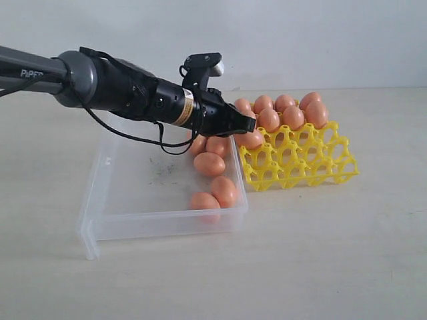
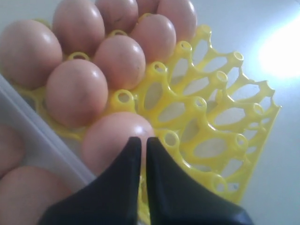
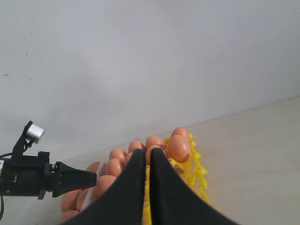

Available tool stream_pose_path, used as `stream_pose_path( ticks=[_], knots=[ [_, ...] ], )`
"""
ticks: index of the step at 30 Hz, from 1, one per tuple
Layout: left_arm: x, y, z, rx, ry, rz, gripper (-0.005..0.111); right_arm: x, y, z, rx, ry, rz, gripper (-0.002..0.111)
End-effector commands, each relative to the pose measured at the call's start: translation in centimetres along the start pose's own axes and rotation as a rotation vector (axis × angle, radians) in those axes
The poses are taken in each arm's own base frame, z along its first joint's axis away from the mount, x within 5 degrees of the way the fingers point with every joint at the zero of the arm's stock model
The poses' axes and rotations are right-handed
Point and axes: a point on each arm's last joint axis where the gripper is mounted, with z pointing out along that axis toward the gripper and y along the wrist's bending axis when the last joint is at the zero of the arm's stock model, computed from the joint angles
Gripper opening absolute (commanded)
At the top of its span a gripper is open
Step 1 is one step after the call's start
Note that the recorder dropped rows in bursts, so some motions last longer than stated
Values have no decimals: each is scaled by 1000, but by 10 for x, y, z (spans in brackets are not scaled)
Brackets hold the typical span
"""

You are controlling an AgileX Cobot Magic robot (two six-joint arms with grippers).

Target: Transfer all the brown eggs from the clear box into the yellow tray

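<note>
while left pincer [image 2: 143, 139] hangs closed, eggs [image 2: 77, 91] occupy yellow tray [image 1: 301, 157]

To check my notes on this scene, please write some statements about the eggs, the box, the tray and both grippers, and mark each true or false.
Some orange-brown oval eggs lie in the shallow clear plastic box. True.
Every cup of the bright yellow plastic lattice tray holds an egg. False: many cups are empty.
The left gripper is shut with no egg between its jaws. True.
The tray stands inside the box. False: it stands beside it, on the table.
The right gripper holds an egg. False: it is shut and empty.
</note>
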Motion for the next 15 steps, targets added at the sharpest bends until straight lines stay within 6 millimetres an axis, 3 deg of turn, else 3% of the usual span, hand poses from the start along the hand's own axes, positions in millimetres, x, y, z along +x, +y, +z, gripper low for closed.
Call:
stream_pose_path(
  ticks=[1,15],
  knots=[
    [5,-9,7,-15,11,56,4,1,-1,0,2,5,-6,0],
    [16,5,7,-137,24,58,4,1,-1,0,2,5,-6,0]
  ],
)
